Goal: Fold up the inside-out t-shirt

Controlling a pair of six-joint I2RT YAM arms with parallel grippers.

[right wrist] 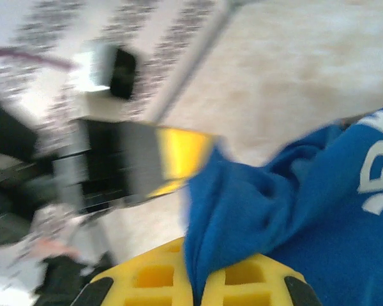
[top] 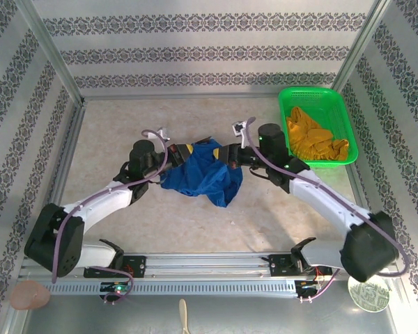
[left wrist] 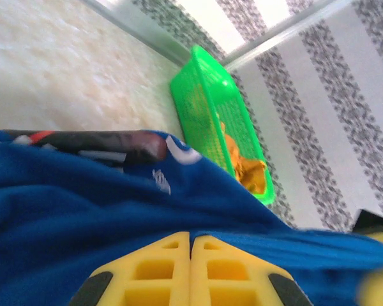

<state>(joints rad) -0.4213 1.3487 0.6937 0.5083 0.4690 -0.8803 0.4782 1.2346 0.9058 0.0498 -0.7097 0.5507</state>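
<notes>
The inside-out t-shirt (top: 203,177) is a royal-blue, crumpled bundle hanging between my two grippers over the middle of the table. My left gripper (top: 183,151) holds its left upper edge. In the left wrist view the yellow fingers (left wrist: 172,261) are pressed together, with blue cloth (left wrist: 83,217) caught at their tips. My right gripper (top: 223,154) holds the shirt's right upper edge. In the right wrist view a fold of the blue cloth (right wrist: 293,210) runs down between the yellow fingers (right wrist: 153,277), which are closed on it. White lettering shows on the shirt (right wrist: 380,178).
A green basket (top: 287,94) stands at the back right and holds a mustard garment (top: 313,139); the same basket (left wrist: 198,89) shows in the left wrist view. Patterned walls and metal posts (top: 52,52) fence the table. Beige tabletop (top: 195,223) lies under the shirt.
</notes>
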